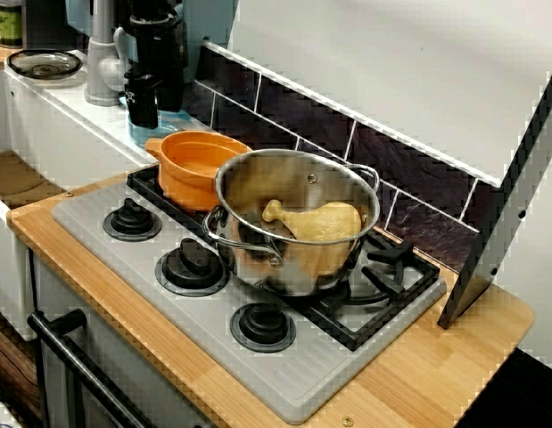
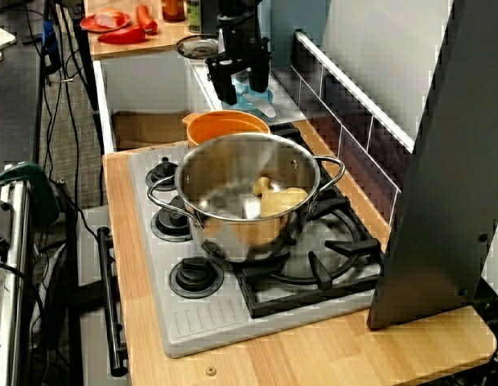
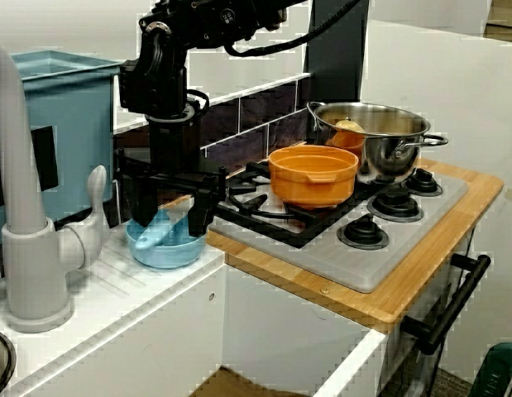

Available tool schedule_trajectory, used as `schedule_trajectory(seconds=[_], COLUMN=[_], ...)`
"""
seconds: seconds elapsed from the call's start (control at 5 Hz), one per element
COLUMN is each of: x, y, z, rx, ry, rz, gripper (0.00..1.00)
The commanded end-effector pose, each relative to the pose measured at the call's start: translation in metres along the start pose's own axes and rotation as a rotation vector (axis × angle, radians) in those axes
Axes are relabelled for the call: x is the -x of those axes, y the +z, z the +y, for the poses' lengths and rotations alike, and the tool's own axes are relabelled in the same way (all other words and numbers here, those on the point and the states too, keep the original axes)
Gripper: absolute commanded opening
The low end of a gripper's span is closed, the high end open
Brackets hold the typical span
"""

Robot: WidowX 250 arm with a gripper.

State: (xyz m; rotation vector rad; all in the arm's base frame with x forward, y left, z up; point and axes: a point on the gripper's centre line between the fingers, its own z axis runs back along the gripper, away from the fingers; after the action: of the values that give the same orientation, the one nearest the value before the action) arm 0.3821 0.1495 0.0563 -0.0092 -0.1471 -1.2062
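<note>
The black two-fingered claw (image 3: 166,208) is being held spread wide with nothing pinched, its fingers (image 3: 204,203) being hung on either side of the shallow light-blue plastic bowl (image 3: 169,252). That bowl, with a light-blue handled piece (image 3: 159,231) lying in it, is being carried by the white bench (image 3: 115,289). It is standing right at the edge where the wooden bench (image 1: 418,383) begins, between the tall grey tap (image 3: 36,273) and the grey hob plate (image 3: 322,256).

The following risks are being judged:
- The bowl looks light and is sitting close to the bench edge, so a finger landing on its rim instead of beside it could tip it or skid it off.
- The handled piece is sticking up past the rim, where it could be caught by a finger and flipped out.
- The round orange pot (image 3: 313,174) at the hob's nearest corner, and the tap on the other side, could be struck by a careless sideways swing.

The things are being counted as follows:
- one claw
- one blue bowl
- one handled piece
- one orange pot
- one shiny steel pot (image 3: 388,149)
- one tan toy drumstick (image 1: 320,221) inside the steel pot
- three black knobs (image 1: 191,263) along the hob's front edge
- one tap
</note>
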Motion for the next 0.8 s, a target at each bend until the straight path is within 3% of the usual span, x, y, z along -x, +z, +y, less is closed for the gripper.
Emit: schedule_trajectory(seconds=[0.0,0.2,0.4,0.6], x=[-0.0018,-0.0025,-0.0023,-0.0019], y=[0.0072,0.0054,0.0039,0.0045], z=[0.0021,0.0027,0.0027,0.003], rx=[-0.027,-0.026,-0.026,-0.026], ry=[-0.006,-0.005,-0.005,-0.007], rz=[0.009,0.012,0.011,0.007], gripper=[1.0,1.0,0.28,0.0])
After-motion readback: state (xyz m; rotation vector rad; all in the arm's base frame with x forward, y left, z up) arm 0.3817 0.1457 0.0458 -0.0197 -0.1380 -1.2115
